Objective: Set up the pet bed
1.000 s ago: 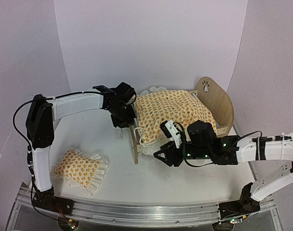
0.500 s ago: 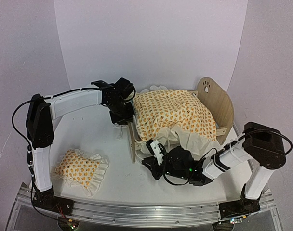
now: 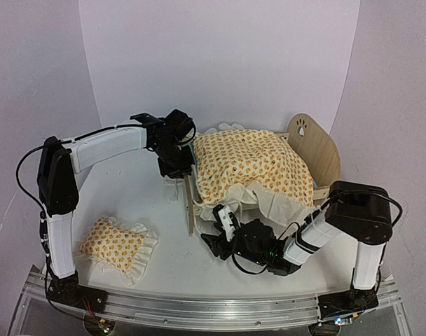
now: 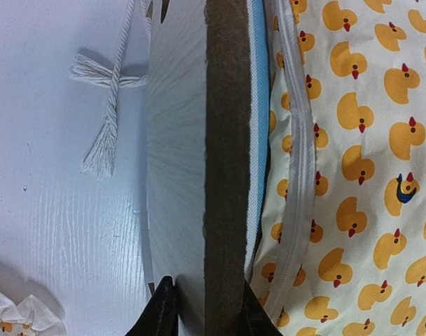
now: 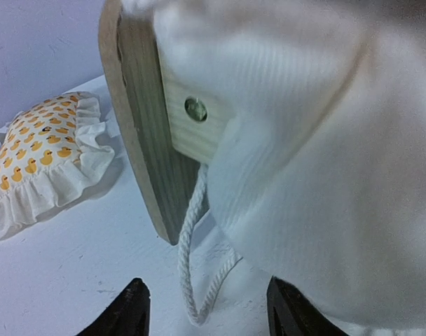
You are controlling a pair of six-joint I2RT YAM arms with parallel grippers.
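Note:
The pet bed (image 3: 324, 150) stands at centre right, its paw-print headboard on the right and its low footboard (image 3: 190, 203) on the left. The orange duck-print blanket (image 3: 251, 164) covers it, and its white underside hangs over the near side. My left gripper (image 3: 179, 168) is shut on the footboard's top edge (image 4: 223, 175), beside a strip of blue striped mattress (image 4: 258, 105) and the blanket (image 4: 353, 175). My right gripper (image 3: 214, 234) is open and empty, low on the table by the footboard's near corner (image 5: 139, 140). The hanging blanket (image 5: 304, 140) and a white cord (image 5: 188, 266) lie just ahead of it (image 5: 209, 311).
The matching ruffled pillow (image 3: 115, 241) lies on the table at front left and also shows in the right wrist view (image 5: 45, 147). A tasselled cord (image 4: 108, 105) lies on the table outside the footboard. White walls curve round the back and sides.
My right arm has dropped from the bed's near side to the table in front of the footboard. The blanket's near edge now hangs down, white side out. My left gripper stays on the footboard.

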